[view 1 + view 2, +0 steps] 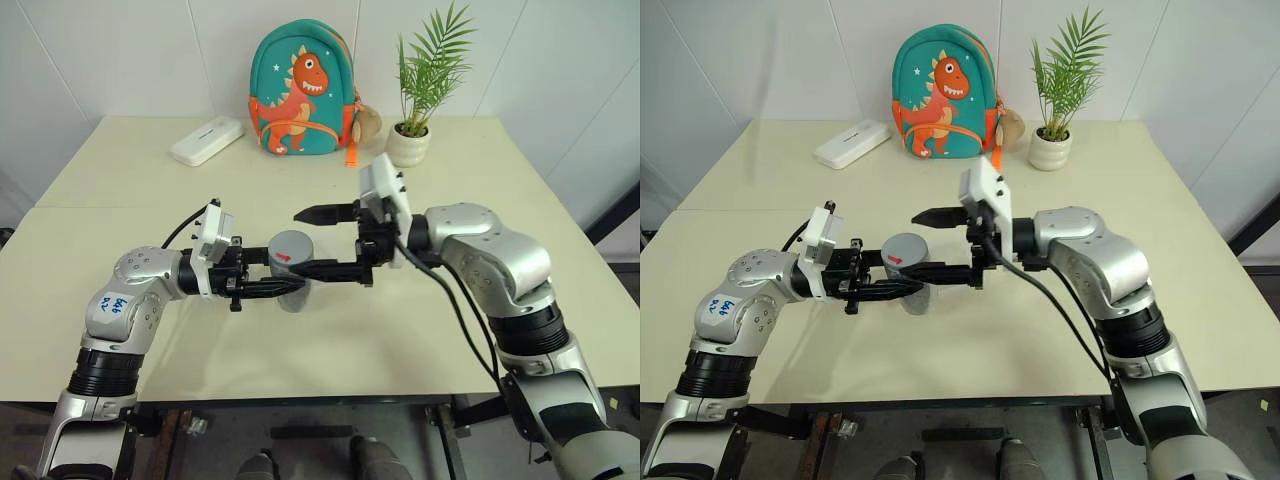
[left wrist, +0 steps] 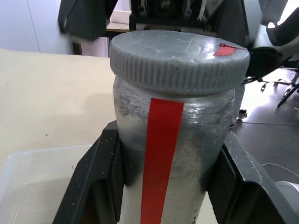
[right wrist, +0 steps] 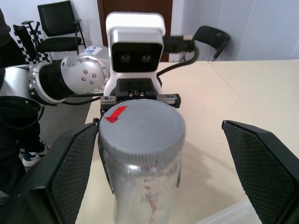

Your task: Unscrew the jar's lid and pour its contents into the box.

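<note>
My left gripper (image 1: 290, 281) is shut on the jar (image 1: 293, 296) and holds it upright above the table, near the middle. The jar (image 2: 173, 140) has a cloudy silvery wall with a red strip down it. Its grey ribbed lid (image 2: 177, 56) sits on top and carries a small red mark. My right gripper (image 1: 295, 242) reaches in from the right, open, with one finger on each side of the lid (image 3: 140, 126); one finger is close to the rim, the other well clear. A corner of the clear box (image 2: 28, 182) lies on the table below the jar. The contents are hidden behind the cloudy wall.
At the back of the table stand a teal dinosaur backpack (image 1: 300, 90), a flat white case (image 1: 207, 140) to its left and a potted plant (image 1: 408, 145) to its right. The pale table (image 1: 330, 350) is bare towards its front edge.
</note>
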`<state>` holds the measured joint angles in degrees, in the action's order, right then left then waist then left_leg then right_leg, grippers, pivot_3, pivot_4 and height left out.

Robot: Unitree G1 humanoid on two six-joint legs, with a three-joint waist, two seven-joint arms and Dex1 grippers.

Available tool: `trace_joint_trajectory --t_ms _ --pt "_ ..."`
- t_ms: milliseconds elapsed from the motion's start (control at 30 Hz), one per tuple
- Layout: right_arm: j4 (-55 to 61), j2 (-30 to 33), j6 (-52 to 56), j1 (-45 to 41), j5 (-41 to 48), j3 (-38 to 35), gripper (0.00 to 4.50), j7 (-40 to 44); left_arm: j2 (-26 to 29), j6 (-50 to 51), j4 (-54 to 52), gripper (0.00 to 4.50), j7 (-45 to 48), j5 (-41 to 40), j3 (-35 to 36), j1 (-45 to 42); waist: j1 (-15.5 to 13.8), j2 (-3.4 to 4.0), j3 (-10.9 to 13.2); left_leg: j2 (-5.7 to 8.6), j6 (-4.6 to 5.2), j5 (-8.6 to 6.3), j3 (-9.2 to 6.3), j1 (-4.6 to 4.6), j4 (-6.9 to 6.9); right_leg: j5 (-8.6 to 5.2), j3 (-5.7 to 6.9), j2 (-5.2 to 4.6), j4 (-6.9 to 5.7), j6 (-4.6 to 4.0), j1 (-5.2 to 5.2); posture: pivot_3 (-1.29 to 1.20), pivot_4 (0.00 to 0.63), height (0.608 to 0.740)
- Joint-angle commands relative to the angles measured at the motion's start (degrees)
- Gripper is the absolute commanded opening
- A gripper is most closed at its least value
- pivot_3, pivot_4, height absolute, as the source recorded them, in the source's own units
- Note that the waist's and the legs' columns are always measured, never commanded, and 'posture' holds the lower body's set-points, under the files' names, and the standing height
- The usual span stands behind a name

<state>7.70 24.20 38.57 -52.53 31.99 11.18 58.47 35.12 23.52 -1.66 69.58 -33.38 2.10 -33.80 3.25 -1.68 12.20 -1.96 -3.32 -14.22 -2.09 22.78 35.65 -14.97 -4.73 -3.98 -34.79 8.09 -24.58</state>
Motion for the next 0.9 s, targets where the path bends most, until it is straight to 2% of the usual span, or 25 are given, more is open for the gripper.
trace_joint_trajectory --t_ms 33,233,433,700,900 --pt "0.96 -1.16 -1.03 -0.84 -0.53 -0.12 4.47 -0.82 0.07 -0.71 -1.49 1.91 -0.09 0.02 0.19 -0.36 -0.08 0.00 0.00 0.00 0.00 0.00 0.00 0.01 0.03 0.00 0.00 0.00 -0.01 0.00 0.00 0.00 0.150 0.740" --pt "-1.32 -4.54 -2.19 -1.45 -1.95 -0.41 4.47 -2.78 -0.21 -1.01 -2.13 1.91 0.04 0.34 -0.77 -0.28 -0.04 0.00 0.00 0.00 0.00 0.00 -0.03 0.13 0.20 0.01 0.00 0.00 -0.08 0.01 -0.04 0.00 0.150 0.740" --pt "-3.30 -4.94 -2.55 -2.10 -2.41 -1.93 4.47 -3.42 -0.21 -0.87 -2.04 1.91 0.11 0.32 -0.75 -0.41 -0.03 0.00 0.00 0.00 0.00 0.00 -0.05 0.17 0.30 0.01 0.00 0.02 -0.17 0.01 -0.06 0.00 0.150 0.740" --pt "-9.37 1.52 -4.96 -1.21 -2.26 -6.52 4.47 0.08 0.04 -1.02 -2.48 1.91 0.14 0.13 -0.47 0.07 -0.10 0.00 0.00 0.00 0.00 0.00 -0.06 0.20 0.33 0.01 0.01 0.02 -0.19 0.02 -0.06 0.00 0.150 0.740" --pt "-9.69 7.38 -4.93 0.86 0.30 -9.30 4.47 3.66 0.17 -1.13 -2.55 1.91 0.33 0.23 -0.18 0.58 -0.18 0.00 0.00 0.01 0.00 -0.01 -0.06 0.21 0.35 0.01 0.01 0.01 -0.15 0.02 -0.05 0.00 0.150 0.740"
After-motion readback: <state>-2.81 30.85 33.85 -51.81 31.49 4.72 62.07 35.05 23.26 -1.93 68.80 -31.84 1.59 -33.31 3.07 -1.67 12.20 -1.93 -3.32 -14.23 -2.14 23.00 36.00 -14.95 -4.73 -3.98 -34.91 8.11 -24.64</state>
